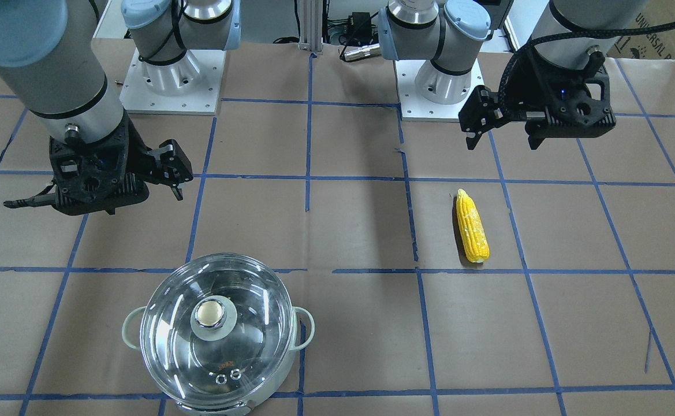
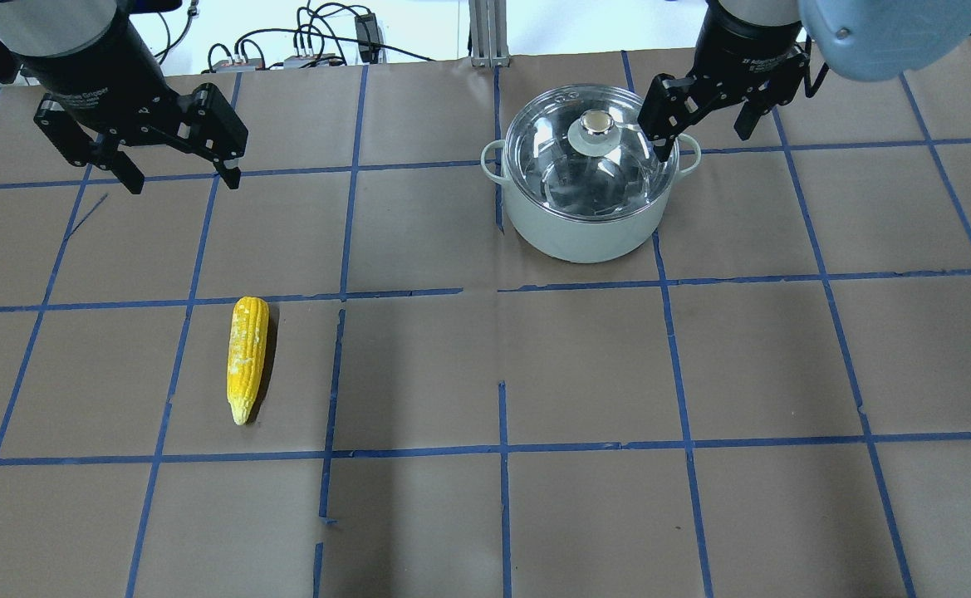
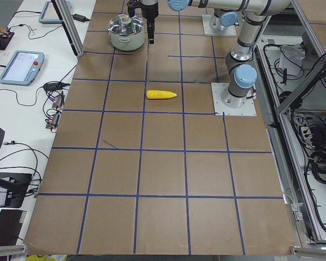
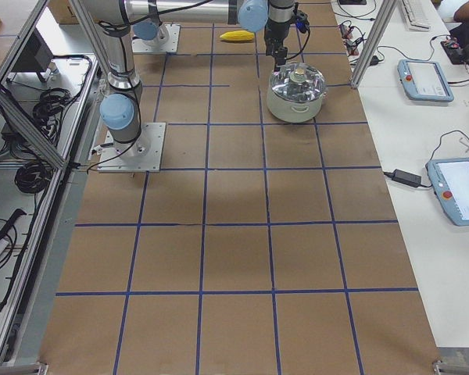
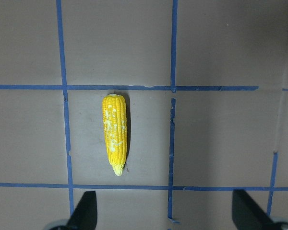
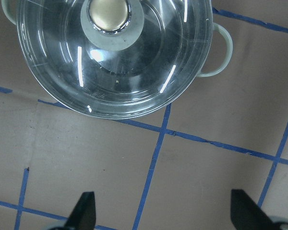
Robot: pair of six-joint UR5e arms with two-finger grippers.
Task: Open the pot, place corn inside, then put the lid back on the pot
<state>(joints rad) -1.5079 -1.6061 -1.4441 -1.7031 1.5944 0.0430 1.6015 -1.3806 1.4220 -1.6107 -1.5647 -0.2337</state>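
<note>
Hovering right tool point(image 2: 701, 141), spread and empty, just beside round clear glass domed lid point(image 2: 585, 170) sitting on pale mint steel pot point(image 2: 576, 234). Lid removal seemingly pending: centring over knob point(image 2: 597, 124), pinching needed next. Left tool point(image 2: 182, 183), spread too, hanging near yellow tapered corn cob point(image 2: 247, 357) lying on tabletop point(image 2: 585, 374).

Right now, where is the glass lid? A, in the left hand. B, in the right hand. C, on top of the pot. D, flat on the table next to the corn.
C: the lid sits closed on the pot, and the left hand and the right hand are both open and empty.
</note>
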